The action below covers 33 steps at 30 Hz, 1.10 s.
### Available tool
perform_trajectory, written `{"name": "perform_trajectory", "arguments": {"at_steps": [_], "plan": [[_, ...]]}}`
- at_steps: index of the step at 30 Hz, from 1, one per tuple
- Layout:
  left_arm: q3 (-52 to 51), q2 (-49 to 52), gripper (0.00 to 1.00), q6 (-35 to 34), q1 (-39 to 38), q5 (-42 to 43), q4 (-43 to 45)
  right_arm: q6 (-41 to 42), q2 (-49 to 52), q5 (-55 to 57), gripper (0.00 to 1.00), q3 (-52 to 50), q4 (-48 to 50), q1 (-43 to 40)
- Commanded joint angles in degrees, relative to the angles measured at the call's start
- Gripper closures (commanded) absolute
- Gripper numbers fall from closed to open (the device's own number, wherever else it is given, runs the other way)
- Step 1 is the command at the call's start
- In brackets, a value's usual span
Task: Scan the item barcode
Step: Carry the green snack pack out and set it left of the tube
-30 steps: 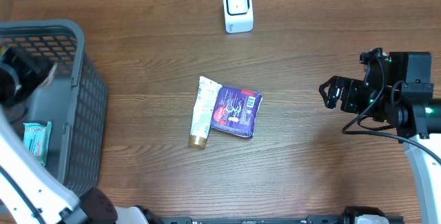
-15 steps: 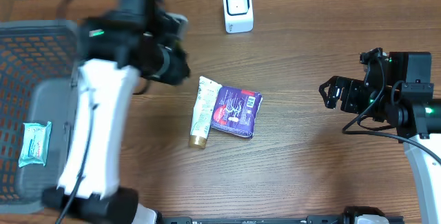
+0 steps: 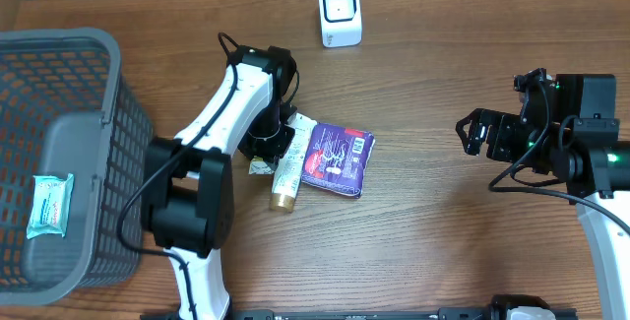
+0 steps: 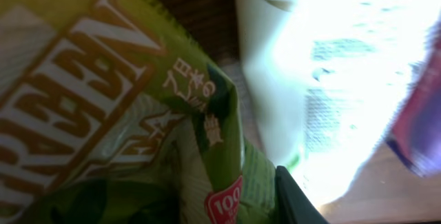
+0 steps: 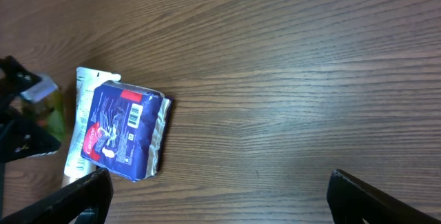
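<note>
A green tea packet (image 4: 124, 114) fills the left wrist view, and my left gripper (image 3: 268, 153) is shut on it; one dark finger (image 4: 293, 196) shows beside the packet. In the overhead view the packet (image 3: 261, 165) hangs low over the table, right beside a white tube (image 3: 288, 162) that lies against a purple packet (image 3: 338, 159). The white barcode scanner (image 3: 340, 12) stands at the table's back edge, well apart from the held packet. My right gripper (image 3: 471, 133) is open at the right with nothing between its fingers. Its wrist view shows the purple packet (image 5: 124, 131) far to its left.
A grey mesh basket (image 3: 108, 113) stands at the left and holds a teal packet (image 3: 49, 205). Bare wooden table lies between the purple packet and my right gripper (image 5: 220, 207).
My left arm has swung out of the basket and across to the table's middle, carrying the green packet down beside the white tube. The right arm has not moved.
</note>
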Motion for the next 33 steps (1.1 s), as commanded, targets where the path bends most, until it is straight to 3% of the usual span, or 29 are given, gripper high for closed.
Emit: {"name": "perform_trajectory", "arguments": {"at_steps": [1,3,5,12,19,22,24,25,27,33], "plan": [[0.0,1.9,0.71,1.1,0.3,-2.0,0.1,0.0,-0.1,-0.3,0.00,1.3,0.3,0.2],[0.0,3.1,0.44,1.1,0.2,-1.8,0.1,0.0,-0.1,-0.3,0.00,1.3,0.3,0.2],[0.0,3.5,0.32,1.1,0.2,-1.8,0.1,0.0,-0.1,-0.3,0.00,1.3,0.3,0.2],[8.2,2.9,0.39,-1.2,0.3,3.1,-1.9,0.0,-0.1,-0.3,0.00,1.3,0.2,0.2],[31.4,-4.2,0.36,-7.6,0.3,3.0,-10.7,0.0,-0.1,-0.3,0.00,1.3,0.8,0.2],[37.8,-8.8,0.35,-11.5,1.0,0.0,-12.4,0.0,-0.1,-0.3,0.00,1.3,0.7,0.2],[40.0,-12.5,0.33,-15.8,2.4,-6.2,-13.8,0.0,-0.1,-0.4,0.00,1.3,0.6,0.2],[40.5,-16.1,0.31,-19.7,4.8,-11.4,-15.2,0.0,-0.1,-0.3,0.00,1.3,0.4,0.2],[40.5,-20.1,0.29,-23.2,9.3,-13.7,-17.5,0.0,-0.1,-0.3,0.00,1.3,0.3,0.2],[38.6,-29.2,0.30,-24.7,28.0,-5.7,-17.5,0.0,-0.1,-0.3,0.00,1.3,0.5,0.2]]}}
